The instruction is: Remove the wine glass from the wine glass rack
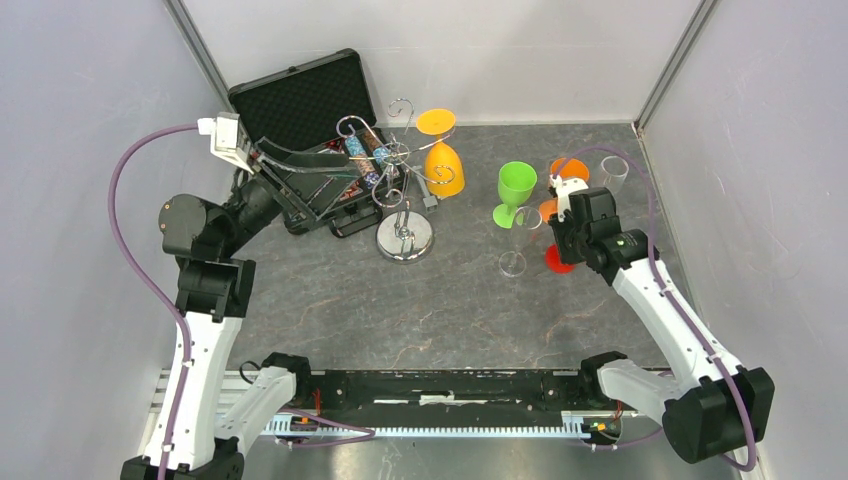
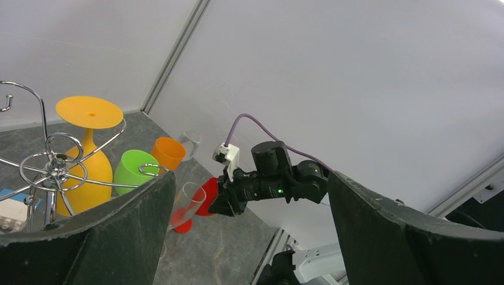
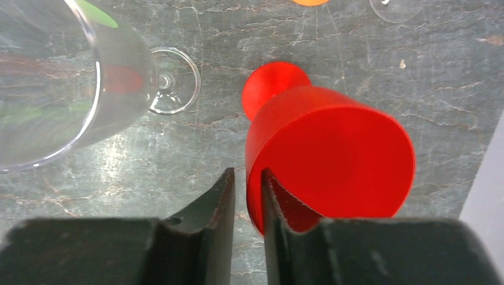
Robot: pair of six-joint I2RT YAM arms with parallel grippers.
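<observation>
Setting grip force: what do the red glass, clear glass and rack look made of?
The red glass is opaque, evenly matte: likely plastic. The clear glass is see-through with reflections: glass or clear plastic. The rack is thin, mirror-bright silver wire: likely chromed metal.

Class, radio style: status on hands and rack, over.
Left hand open wide near rack. Right hand slightly open astride red glass rim. Yellow glass hangs on rack.

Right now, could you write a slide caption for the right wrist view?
Right gripper straddles the rim of the red glass, jaws slightly apart; a clear glass stands beside it on the table.
</observation>
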